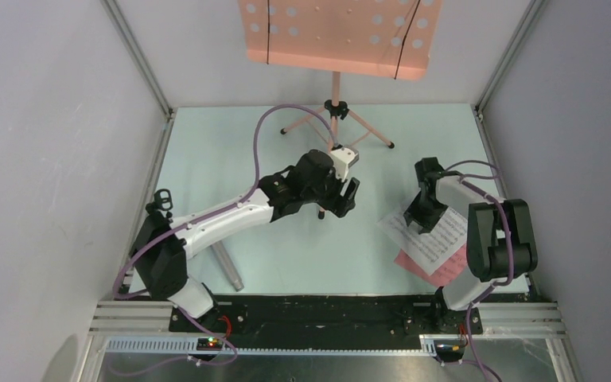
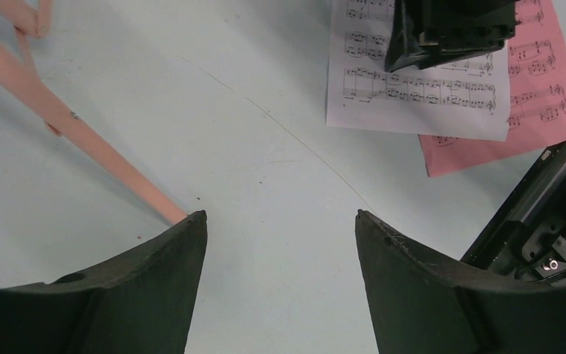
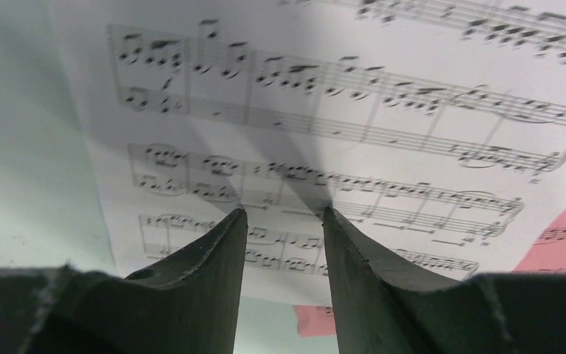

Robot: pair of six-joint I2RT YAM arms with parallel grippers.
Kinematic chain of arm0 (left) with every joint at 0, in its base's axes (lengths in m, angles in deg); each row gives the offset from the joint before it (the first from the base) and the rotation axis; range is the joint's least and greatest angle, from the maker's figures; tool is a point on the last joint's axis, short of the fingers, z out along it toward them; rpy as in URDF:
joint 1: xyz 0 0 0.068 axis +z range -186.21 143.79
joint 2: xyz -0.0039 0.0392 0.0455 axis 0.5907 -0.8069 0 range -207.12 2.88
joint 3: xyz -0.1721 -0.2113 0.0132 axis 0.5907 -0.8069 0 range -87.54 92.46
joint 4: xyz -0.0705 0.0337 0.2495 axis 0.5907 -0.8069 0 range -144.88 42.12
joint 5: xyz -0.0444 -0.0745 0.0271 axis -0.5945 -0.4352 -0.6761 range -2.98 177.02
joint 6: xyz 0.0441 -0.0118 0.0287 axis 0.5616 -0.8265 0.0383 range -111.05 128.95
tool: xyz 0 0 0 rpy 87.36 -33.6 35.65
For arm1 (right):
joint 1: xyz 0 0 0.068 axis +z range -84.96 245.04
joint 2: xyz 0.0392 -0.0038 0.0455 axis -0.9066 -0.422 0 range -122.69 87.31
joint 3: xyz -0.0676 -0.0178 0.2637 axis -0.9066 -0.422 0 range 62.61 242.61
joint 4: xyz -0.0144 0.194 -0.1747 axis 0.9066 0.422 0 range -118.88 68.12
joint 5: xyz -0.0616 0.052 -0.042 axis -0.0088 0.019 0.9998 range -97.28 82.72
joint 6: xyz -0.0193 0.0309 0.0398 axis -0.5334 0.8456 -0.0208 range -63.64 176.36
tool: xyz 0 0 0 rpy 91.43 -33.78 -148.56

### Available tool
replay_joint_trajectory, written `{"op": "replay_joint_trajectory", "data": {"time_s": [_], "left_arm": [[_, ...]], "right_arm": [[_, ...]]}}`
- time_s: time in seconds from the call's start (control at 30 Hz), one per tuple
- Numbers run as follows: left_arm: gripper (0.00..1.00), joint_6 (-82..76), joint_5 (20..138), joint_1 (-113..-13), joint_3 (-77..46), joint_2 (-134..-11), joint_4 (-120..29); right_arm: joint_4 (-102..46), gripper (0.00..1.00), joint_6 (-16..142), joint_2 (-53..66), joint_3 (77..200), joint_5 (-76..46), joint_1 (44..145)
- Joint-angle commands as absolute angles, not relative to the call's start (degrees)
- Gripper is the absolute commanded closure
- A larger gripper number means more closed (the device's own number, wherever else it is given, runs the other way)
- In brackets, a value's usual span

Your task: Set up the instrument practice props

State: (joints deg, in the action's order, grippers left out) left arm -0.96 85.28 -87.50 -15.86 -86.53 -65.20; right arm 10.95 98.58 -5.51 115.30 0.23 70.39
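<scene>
Left gripper (image 2: 280,217): wide, empty.
Right gripper (image 3: 284,212): narrow on white sheet-music page (image 3: 339,110); grip I cannot tell.
Beneath: pink paper page (image 2: 545,88).
Far table (image 1: 207,151) edge: salmon-pink perforated tripod music stand (image 1: 336,36).

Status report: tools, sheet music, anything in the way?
Left tool open, empty. Right tool half-open, tips on white sheet over pink sheet. Music stand desk bare; nothing seen blocking.
</scene>
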Motion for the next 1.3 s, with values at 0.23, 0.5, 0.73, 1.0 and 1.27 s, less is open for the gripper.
{"op": "replay_joint_trajectory", "data": {"time_s": [0.23, 0.5, 0.73, 1.0, 1.27], "left_arm": [[0.27, -2.1, 82.9, -90.3, -9.1, -92.8, -64.2], [0.33, -7.9, 84.7, -92.6, 3.0, -107.6, -64.2], [0.35, -9.6, 82.6, -95.6, 12.4, -118.4, -64.3], [0.53, -13.9, 84.4, -98.0, 16.4, -126.6, -64.3], [0.60, -16.0, 84.7, -98.2, 19.3, -131.2, -68.2]], "right_arm": [[8.8, 0.47, 101.5, -3.6, 115.7, -8.2, 70.1], [11.8, 0.22, 97.5, 6.0, 111.2, -11.7, 54.2], [15.3, 0.19, 96.0, 11.7, 108.6, -10.6, 47.6], [17.3, 0.25, 93.9, 17.8, 101.7, -11.5, 38.5], [16.5, 0.28, 91.3, 15.9, 99.7, -14.8, 37.1]]}}
